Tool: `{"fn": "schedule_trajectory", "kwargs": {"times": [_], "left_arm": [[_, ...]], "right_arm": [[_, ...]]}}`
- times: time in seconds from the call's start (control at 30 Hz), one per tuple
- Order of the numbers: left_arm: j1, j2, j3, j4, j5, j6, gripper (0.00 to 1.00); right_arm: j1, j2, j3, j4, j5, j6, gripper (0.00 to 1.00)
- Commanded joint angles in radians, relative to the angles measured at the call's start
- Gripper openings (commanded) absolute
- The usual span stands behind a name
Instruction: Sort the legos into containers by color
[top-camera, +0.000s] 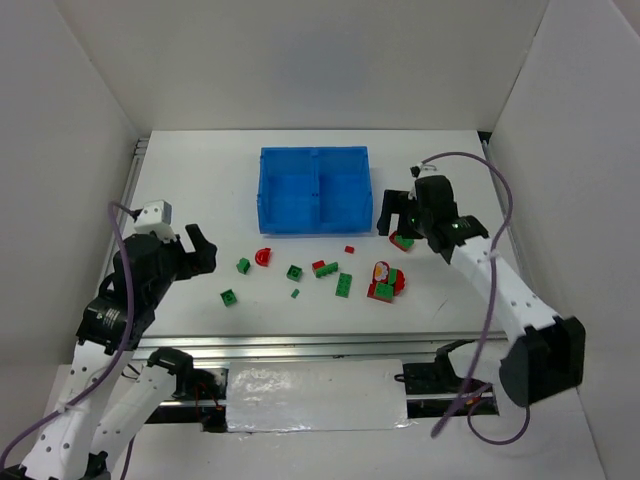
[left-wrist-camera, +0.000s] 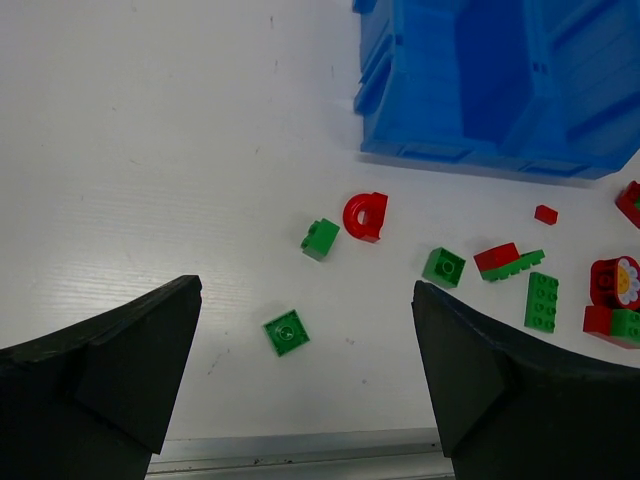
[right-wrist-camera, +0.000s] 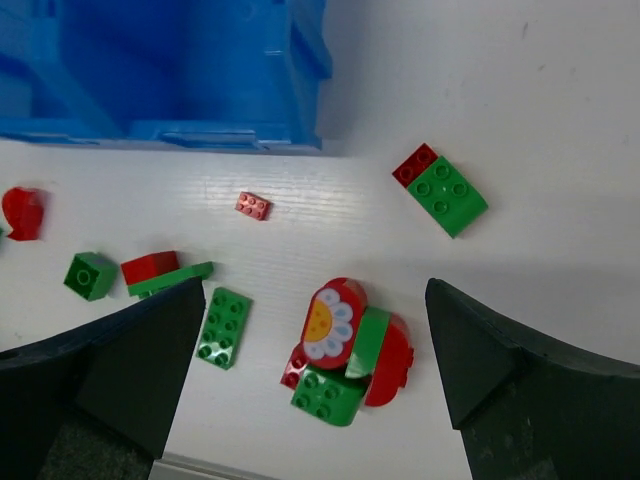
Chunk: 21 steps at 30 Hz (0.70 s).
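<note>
Spread wide at the bottom of each wrist view, the left arm's black fingers (left-wrist-camera: 100, 370) and the right arm's black fingers (right-wrist-camera: 110, 360) are gripping nothing and hanging above the white counter (top-camera: 200, 180). I am reading this as the opening of the sort. The small red and green studded plastic bricks (top-camera: 330, 270) are lying scattered on the counter just in front of the translucent blue two-compartment plastic tray (top-camera: 265, 190), and I am seeing none inside either compartment. The left fingers are framing a lone green square brick (left-wrist-camera: 286, 332), with a red curved piece (left-wrist-camera: 365, 216) farther on. The right fingers are hovering over a joined red-and-green cluster with a flower face (right-wrist-camera: 345, 355), with a red-and-green pair (right-wrist-camera: 440, 187) lying beyond it. Next I am expecting to lower the right arm over the red-and-green pair, close on its sides, and choose a compartment for it. The joined mixed pieces are looking awkward.
</note>
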Motion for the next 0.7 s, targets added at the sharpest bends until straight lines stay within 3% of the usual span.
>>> {"fn": "schedule_trajectory", "kwargs": {"times": [0.0, 0.13, 0.27, 0.43, 0.67], "left_arm": [[0.003, -0.012, 0.006, 0.039, 0.004, 0.02, 1.0], [0.003, -0.004, 0.012, 0.029, -0.013, 0.017, 1.0], [0.0, -0.024, 0.006, 0.034, -0.008, 0.017, 1.0], [-0.001, -0.018, 0.009, 0.031, -0.014, 0.015, 1.0], [-0.003, -0.021, 0.007, 0.028, -0.022, 0.014, 0.99]], "right_arm": [[-0.116, 0.143, 0.069, 0.087, -0.177, -0.109, 0.98], [-0.194, 0.309, 0.127, 0.097, -0.204, -0.13, 0.97], [-0.206, 0.492, 0.23, -0.017, -0.08, -0.188, 0.96], [-0.235, 0.584, 0.23, 0.0, -0.139, -0.211, 0.94], [-0.232, 0.678, 0.279, -0.052, -0.169, -0.219, 0.8]]}}
